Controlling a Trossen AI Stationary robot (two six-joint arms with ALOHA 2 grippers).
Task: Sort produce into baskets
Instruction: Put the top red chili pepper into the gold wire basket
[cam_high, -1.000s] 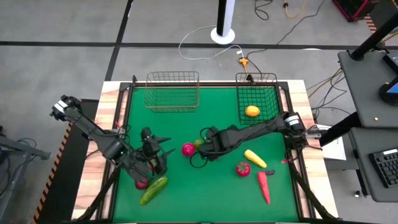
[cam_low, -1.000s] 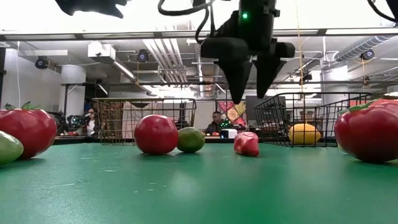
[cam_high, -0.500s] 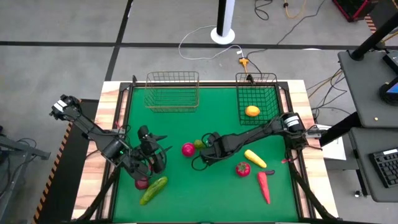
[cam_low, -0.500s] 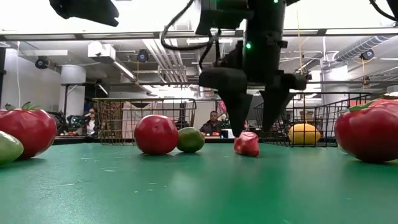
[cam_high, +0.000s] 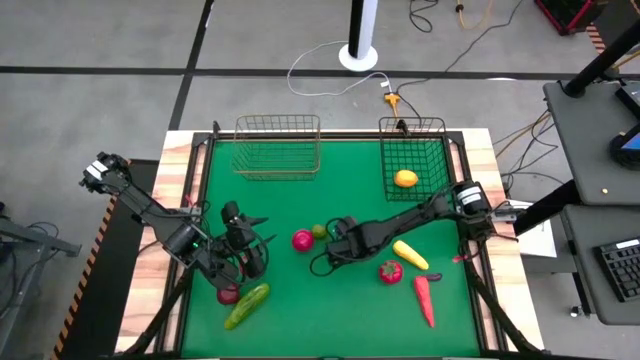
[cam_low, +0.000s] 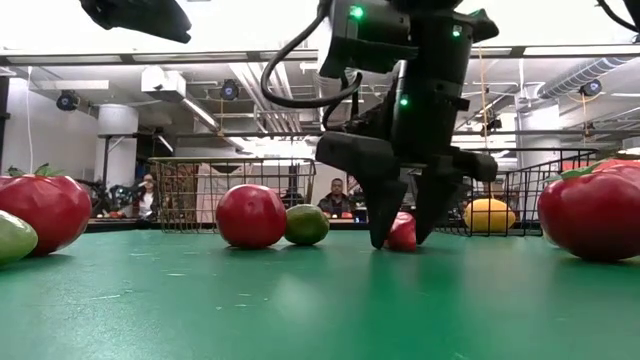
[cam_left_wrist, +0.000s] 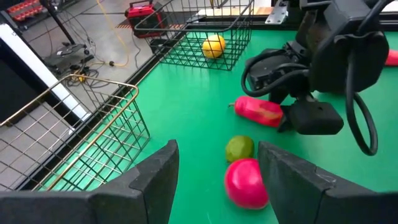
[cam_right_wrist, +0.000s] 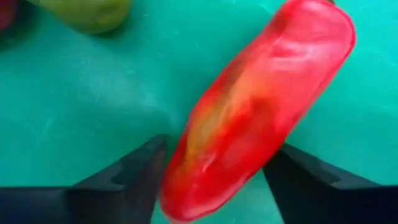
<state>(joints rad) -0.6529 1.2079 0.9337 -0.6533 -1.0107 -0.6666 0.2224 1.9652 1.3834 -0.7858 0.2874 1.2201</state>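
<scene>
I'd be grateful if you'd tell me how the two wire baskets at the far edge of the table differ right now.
The tan basket is wider and light-coloured; the black basket is narrower and dark. The tan basket looks empty, while the black basket holds a lemon. Seen from above, the tan one sits to the left, the black one to the right. Both are open-topped wire mesh on the green mat.

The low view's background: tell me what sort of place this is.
Most likely a robotics lab or workshop. Exposed ducts and pipes run under the ceiling, people sit at workstations behind the table, and from above the bare grey floor carries loose cables and a desk with a keyboard.
</scene>
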